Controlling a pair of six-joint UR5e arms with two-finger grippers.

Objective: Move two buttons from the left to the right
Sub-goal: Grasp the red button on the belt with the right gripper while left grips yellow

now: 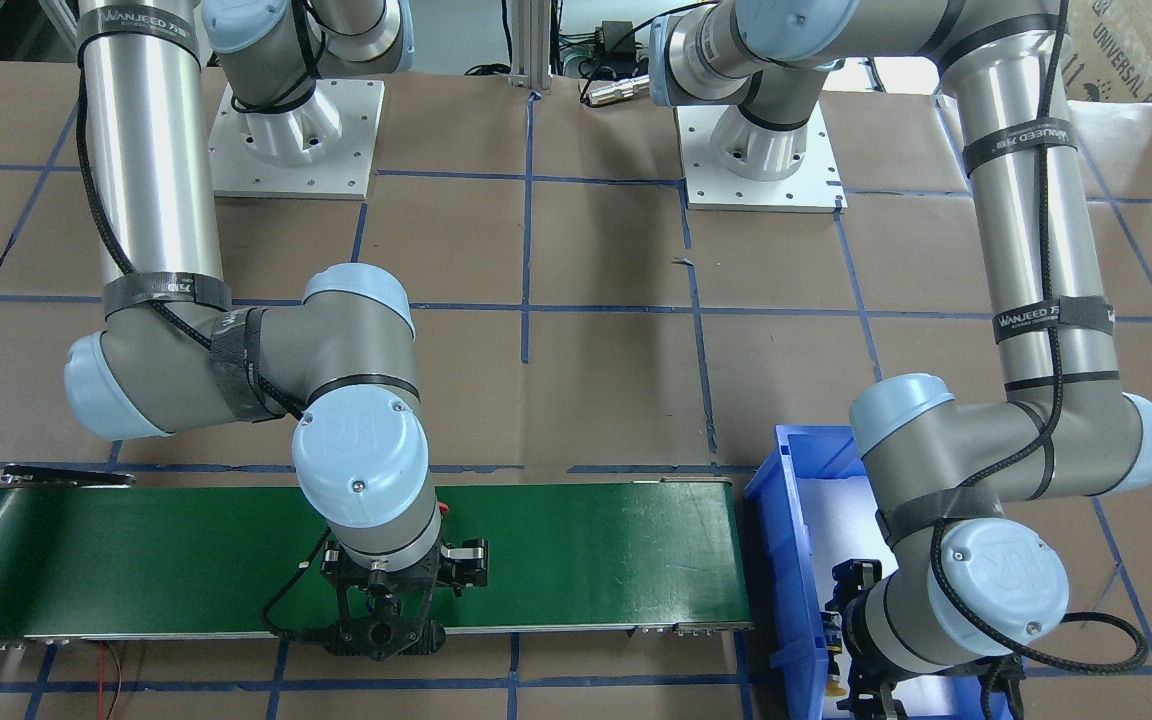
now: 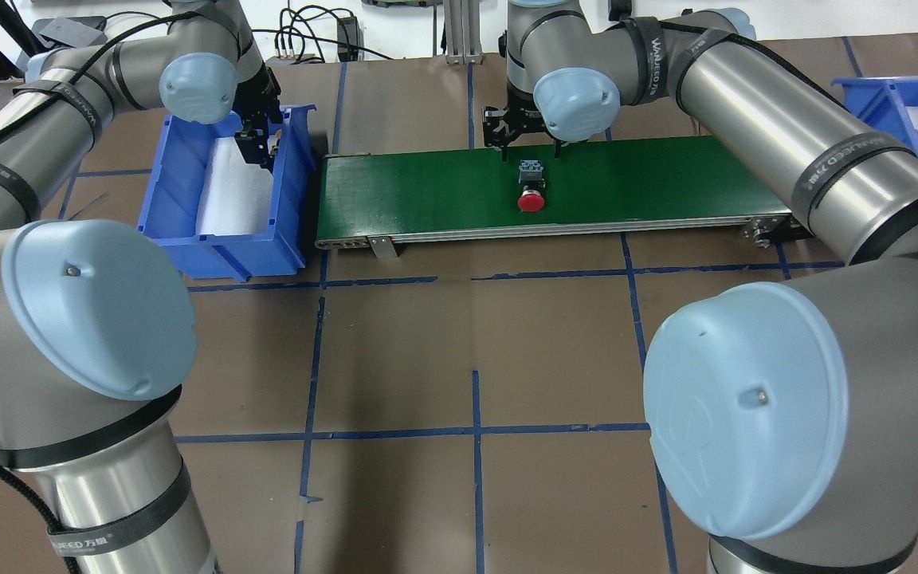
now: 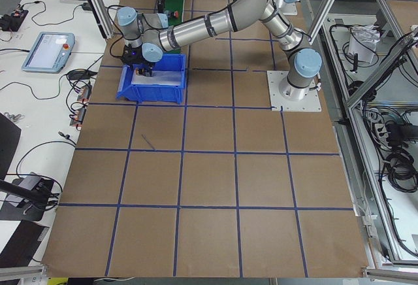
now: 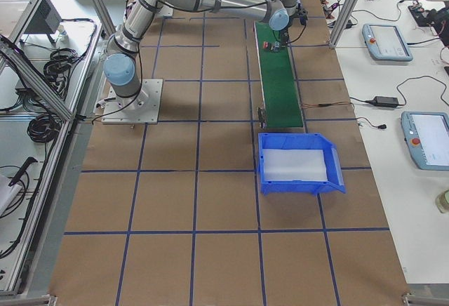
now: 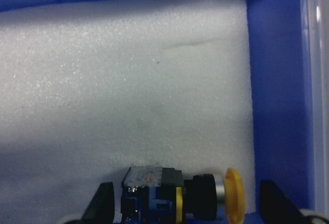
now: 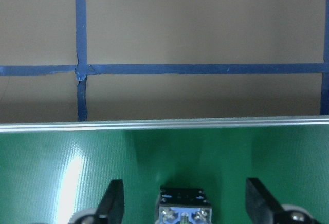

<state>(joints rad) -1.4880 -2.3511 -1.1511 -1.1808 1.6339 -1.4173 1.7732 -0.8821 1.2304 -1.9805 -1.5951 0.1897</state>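
Buttons: red button (image 2: 531, 188), yellow button (image 5: 177, 199)

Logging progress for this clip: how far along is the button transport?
Done: the red button lies mid conveyor belt, out of the left bin. In hand: the right hand straddles it, open; the left hand, open, flanks the yellow button on the left bin's foam. Remaining: both must reach the right bin, which shows only foam.

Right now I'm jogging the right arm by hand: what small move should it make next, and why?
Probably lower the right gripper a little, jaws open. In its wrist view the fingers flank the red mushroom-capped push-button, which lies loose on the green conveyor belt; overhead, the gripper seems above it.
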